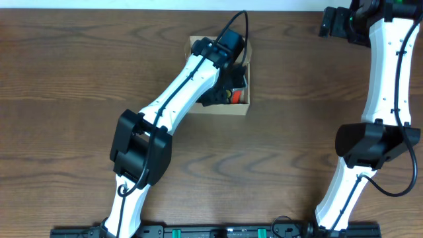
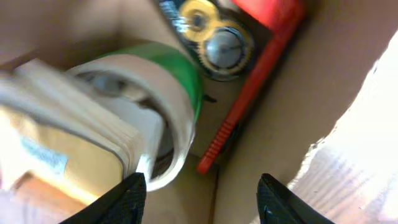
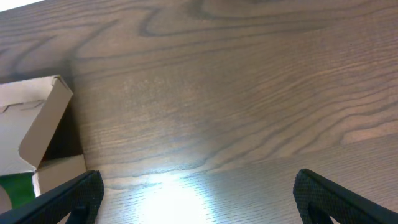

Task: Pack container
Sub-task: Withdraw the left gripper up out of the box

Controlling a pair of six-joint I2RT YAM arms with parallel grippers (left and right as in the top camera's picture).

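The tan cardboard container (image 1: 231,109) sits far-centre on the wood-grained worktop (image 3: 236,93), its walls crowding the left pincer (image 2: 202,193), which is spread and empty above a round green-rimmed tape roll (image 2: 180,81) and a red tool (image 2: 249,99), while the right pincer (image 3: 199,193) gapes empty over open worktop far right.

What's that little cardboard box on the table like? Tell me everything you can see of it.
The container is a small, plain tan cardboard box, unmarked, sitting flat on the dark wooden table near its far middle. It is open: the right wrist view shows its flap standing up. The left arm reaches down into it, jaws apart, hiding most of the inside from above. Inside lie a tape roll with a green band and a red tool.
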